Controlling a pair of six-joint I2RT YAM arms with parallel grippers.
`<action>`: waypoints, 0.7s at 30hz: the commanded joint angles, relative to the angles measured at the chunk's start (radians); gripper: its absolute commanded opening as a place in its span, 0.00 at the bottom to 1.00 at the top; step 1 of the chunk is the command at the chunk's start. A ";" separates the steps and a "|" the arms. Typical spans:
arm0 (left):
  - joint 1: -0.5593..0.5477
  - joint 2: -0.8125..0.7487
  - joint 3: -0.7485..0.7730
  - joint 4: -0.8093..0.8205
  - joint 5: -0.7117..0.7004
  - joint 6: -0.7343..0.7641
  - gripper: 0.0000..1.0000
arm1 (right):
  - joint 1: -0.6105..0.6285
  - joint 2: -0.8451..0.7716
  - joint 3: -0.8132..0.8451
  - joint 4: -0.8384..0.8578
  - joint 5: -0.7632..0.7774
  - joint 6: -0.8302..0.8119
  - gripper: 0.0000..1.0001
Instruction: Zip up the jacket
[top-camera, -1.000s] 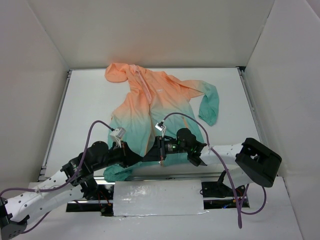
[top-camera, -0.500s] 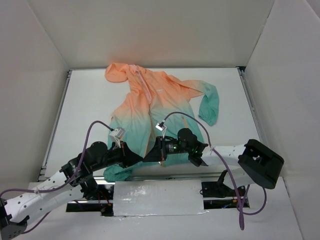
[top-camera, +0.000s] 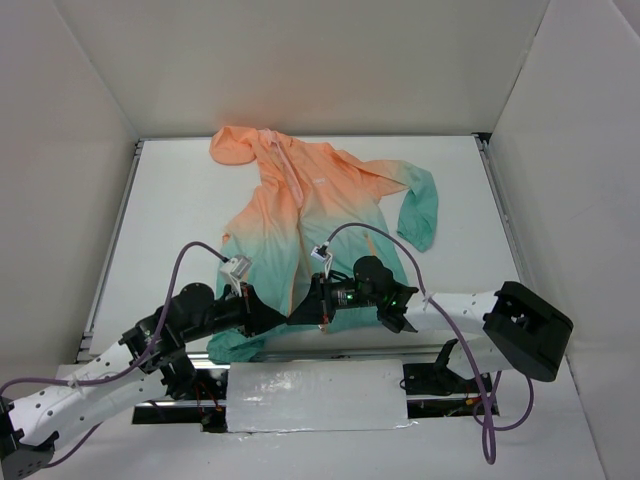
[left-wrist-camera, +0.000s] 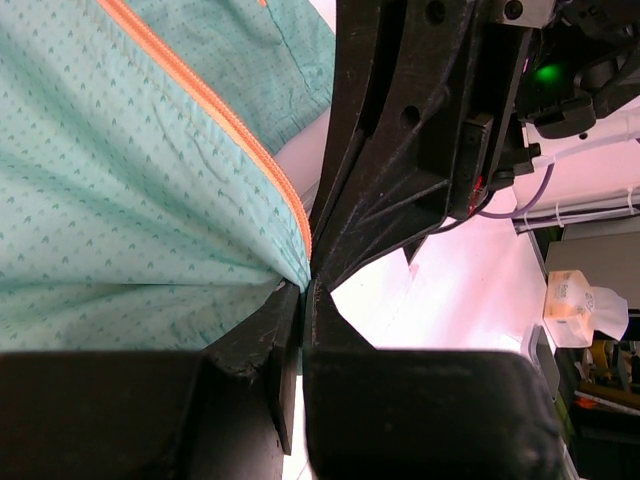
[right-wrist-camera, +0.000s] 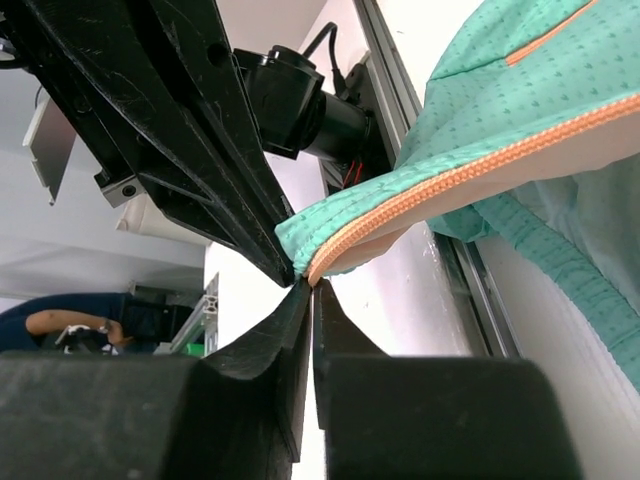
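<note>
The jacket (top-camera: 300, 210) lies flat on the table, peach hood at the far left and teal hem toward me. Both grippers meet at the hem's near edge, at the bottom of the orange zipper (left-wrist-camera: 220, 115). My left gripper (top-camera: 283, 318) is shut on the teal fabric there, and its jaws (left-wrist-camera: 303, 292) pinch the hem just beside the zipper's end. My right gripper (top-camera: 300, 314) is shut on the hem corner at the zipper's (right-wrist-camera: 450, 172) lower end, tips (right-wrist-camera: 312, 285) touching the cloth. The two grippers' tips nearly touch each other. The right gripper's fingers (left-wrist-camera: 400, 180) show right of centre in the left wrist view.
A metal rail (right-wrist-camera: 470, 290) runs along the table's near edge under the lifted hem. A silvery plate (top-camera: 318, 395) sits between the arm bases. White walls enclose the table on three sides. Purple cables (top-camera: 190, 255) loop above both arms.
My right gripper's jaws have shut on the hem corner. The right arm's elbow has drifted slightly right and down. The left arm and the jacket have kept still.
</note>
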 joint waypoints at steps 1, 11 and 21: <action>-0.004 -0.014 0.001 0.113 0.076 0.010 0.01 | -0.002 0.002 0.017 -0.002 0.044 -0.035 0.10; -0.004 -0.012 0.000 0.122 0.088 0.016 0.00 | -0.015 -0.015 -0.015 0.104 0.016 -0.006 0.38; -0.004 -0.018 -0.005 0.126 0.088 0.021 0.00 | -0.065 -0.062 -0.102 0.296 -0.059 0.043 0.34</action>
